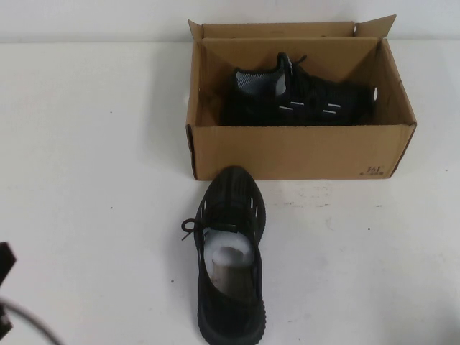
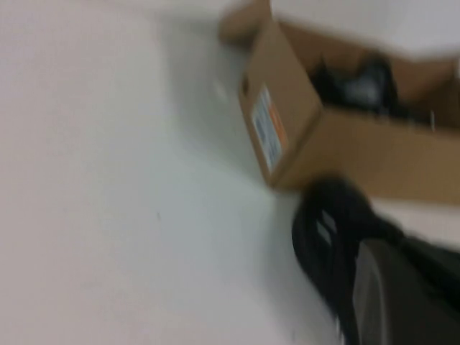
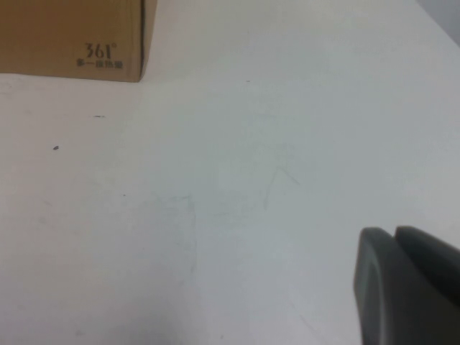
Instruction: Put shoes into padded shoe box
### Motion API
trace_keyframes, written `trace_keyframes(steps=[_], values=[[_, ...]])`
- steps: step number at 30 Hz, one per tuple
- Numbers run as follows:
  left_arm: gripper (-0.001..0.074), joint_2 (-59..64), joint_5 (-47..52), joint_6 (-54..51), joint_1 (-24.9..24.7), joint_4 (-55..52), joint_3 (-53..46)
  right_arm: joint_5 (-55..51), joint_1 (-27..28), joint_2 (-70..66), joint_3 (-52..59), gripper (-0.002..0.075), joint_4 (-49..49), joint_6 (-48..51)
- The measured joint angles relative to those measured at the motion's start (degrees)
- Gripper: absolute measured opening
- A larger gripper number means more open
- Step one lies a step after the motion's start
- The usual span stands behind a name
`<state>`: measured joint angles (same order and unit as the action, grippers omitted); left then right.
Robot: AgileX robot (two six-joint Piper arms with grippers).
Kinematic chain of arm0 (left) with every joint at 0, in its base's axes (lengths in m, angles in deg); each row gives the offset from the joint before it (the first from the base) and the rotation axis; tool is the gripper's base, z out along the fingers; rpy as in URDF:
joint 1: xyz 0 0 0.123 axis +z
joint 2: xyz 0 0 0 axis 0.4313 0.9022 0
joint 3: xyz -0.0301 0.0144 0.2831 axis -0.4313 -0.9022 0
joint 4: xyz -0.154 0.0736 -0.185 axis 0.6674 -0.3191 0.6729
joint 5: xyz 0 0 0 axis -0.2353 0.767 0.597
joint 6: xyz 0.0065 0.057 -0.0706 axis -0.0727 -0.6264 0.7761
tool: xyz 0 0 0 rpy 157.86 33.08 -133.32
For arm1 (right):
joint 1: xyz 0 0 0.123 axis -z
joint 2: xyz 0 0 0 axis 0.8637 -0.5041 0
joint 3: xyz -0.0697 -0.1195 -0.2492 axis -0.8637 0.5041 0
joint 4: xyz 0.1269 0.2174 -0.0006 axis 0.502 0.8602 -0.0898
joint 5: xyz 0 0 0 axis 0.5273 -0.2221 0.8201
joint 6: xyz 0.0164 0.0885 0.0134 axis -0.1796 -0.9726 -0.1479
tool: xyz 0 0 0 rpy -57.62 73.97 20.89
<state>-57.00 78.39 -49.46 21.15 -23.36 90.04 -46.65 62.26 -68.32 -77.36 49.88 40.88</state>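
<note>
The padded shoe box point(image 1: 298, 151) is brown cardboard with upright flaps and stands at the back middle of the table. One black sneaker point(image 1: 302, 97) lies on its side inside it. The second black sneaker point(image 1: 231, 251), stuffed with white paper, stands on the table just in front of the box, toe toward it. My left gripper point(image 2: 384, 248) is shut and empty, well up and to the left of this sneaker; the box point(image 2: 345, 144) lies beyond. My right gripper point(image 3: 392, 233) is shut and empty over bare table, away from the box's printed corner point(image 3: 72, 36).
The white table point(image 1: 93, 180) is bare to the left and right of the sneaker. A dark part of my left arm point(image 1: 6, 262) shows at the lower left edge of the high view. My right arm is outside the high view.
</note>
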Motion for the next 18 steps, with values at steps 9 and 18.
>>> trace_keyframes(steps=[9, 18], values=[[-0.0004, 28.3, 29.1, -22.6, 0.0, -1.8, 25.8, 0.0, 0.0, 0.0, 0.0, -0.0009, 0.0, 0.0], [-0.0004, 48.3, 35.0, -38.0, -3.2, 0.2, 41.7, 0.0, 0.0, 0.0, 0.0, -0.0009, 0.0, 0.0]])
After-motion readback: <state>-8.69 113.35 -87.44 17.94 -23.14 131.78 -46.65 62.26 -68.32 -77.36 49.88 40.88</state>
